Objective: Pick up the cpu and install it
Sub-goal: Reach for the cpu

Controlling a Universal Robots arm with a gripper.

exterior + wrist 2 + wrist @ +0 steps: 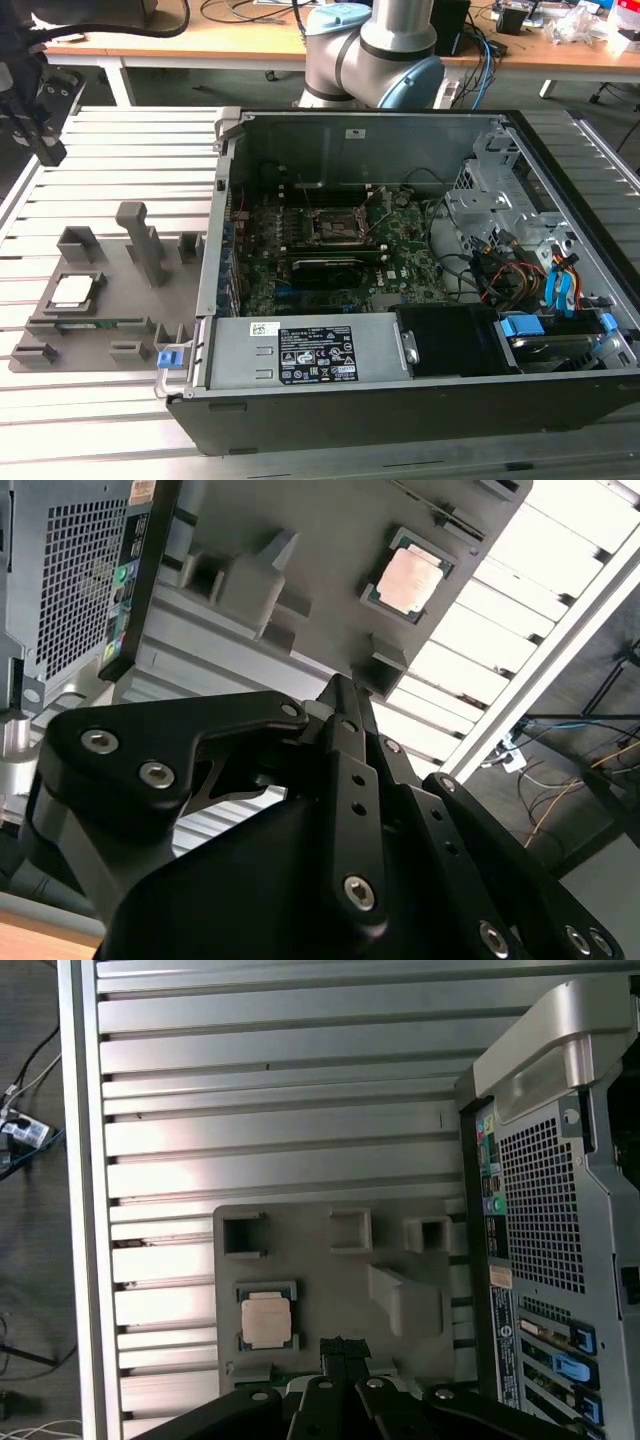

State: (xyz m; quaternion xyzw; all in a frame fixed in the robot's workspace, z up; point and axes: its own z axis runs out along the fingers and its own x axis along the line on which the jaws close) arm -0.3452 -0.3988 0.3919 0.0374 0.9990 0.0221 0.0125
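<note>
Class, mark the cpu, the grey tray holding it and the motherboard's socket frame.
cpu [75, 290]: exterior view, middle of its metal top.
grey tray [125, 300]: exterior view, bare floor beside the cpu.
socket frame [338, 228]: exterior view, its centre.

Your claw [343, 686] holds nothing, and its two black fingers [340, 730] are pressed together at the tips in both wrist views. In the exterior view, your arm [372, 50] stands at the back, with the claw raised toward the exterior view's left.

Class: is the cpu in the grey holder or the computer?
In the grey holder: the cpu lies flat in its recess.
</note>
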